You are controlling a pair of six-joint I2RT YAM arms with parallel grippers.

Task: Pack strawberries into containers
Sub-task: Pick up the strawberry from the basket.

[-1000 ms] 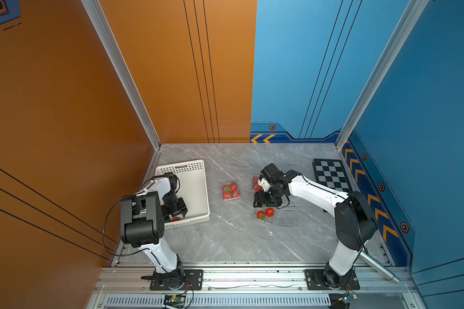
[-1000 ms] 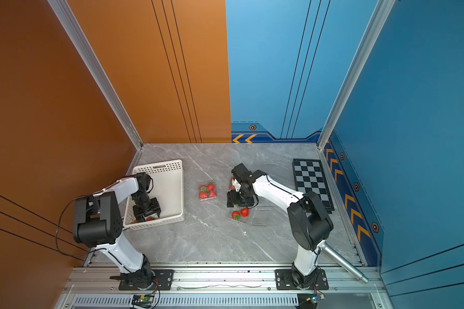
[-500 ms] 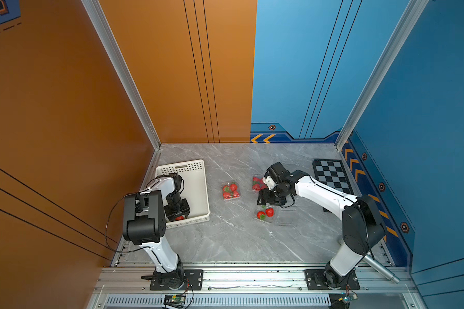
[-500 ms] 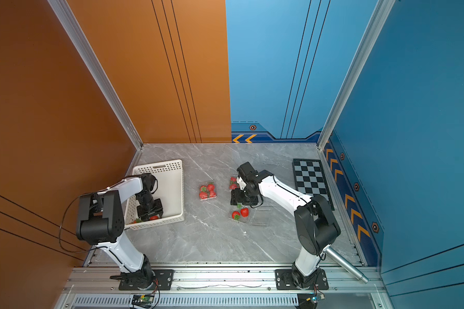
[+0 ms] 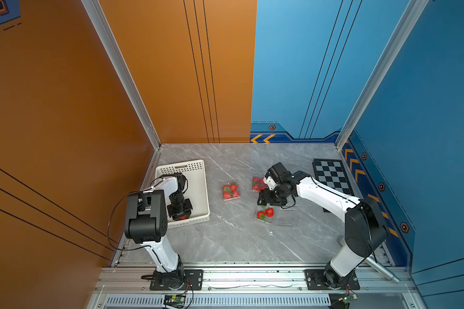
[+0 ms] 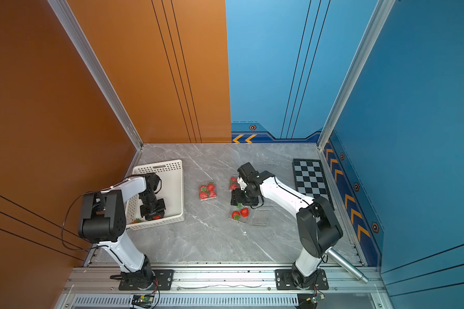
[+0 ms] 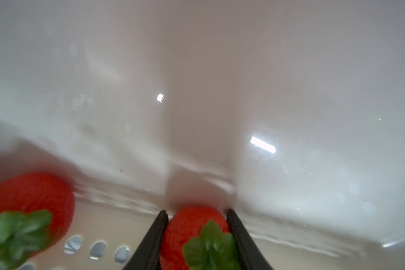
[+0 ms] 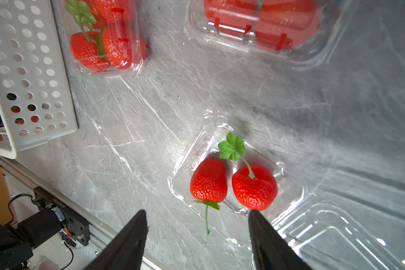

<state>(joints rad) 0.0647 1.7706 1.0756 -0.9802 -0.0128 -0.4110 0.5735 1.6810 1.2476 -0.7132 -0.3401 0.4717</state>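
Red fruit tally, both top views. Two clear containers look full and lidded: the near container (image 5: 231, 190) just out from the white basket (image 5: 193, 171), and the far container (image 5: 257, 183) next beyond it. The open container (image 5: 265, 214), farther from the basket again, holds only two strawberries, with its lid (image 5: 287, 218) flat on the table on the side away from the basket. The right gripper (image 5: 264, 199) hangs over that box. The left gripper (image 5: 180, 214) is down inside the basket at its front end. A top view shows a loose strawberry (image 6: 137, 221) in the basket's front corner.

Left wrist view. The black fingers (image 7: 154, 238) press against both sides of the gripped strawberry (image 7: 187, 231), so it looks clamped. It is glossy red with its green cap toward the camera. A second one, the neighbour strawberry (image 7: 31, 198), lies beside it against the basket's perforated wall.

Right wrist view. The right gripper's fingers (image 8: 131, 238) stand well apart with nothing between them, above the open container's edge. Inside lie the pair of strawberries (image 8: 208, 180), touching or nearly so, seeded skin bright, thin green stems.

Judgement: well past halfway. Two boxes are packed. The third seems to need about two more berries from the basket, then its lid shut.
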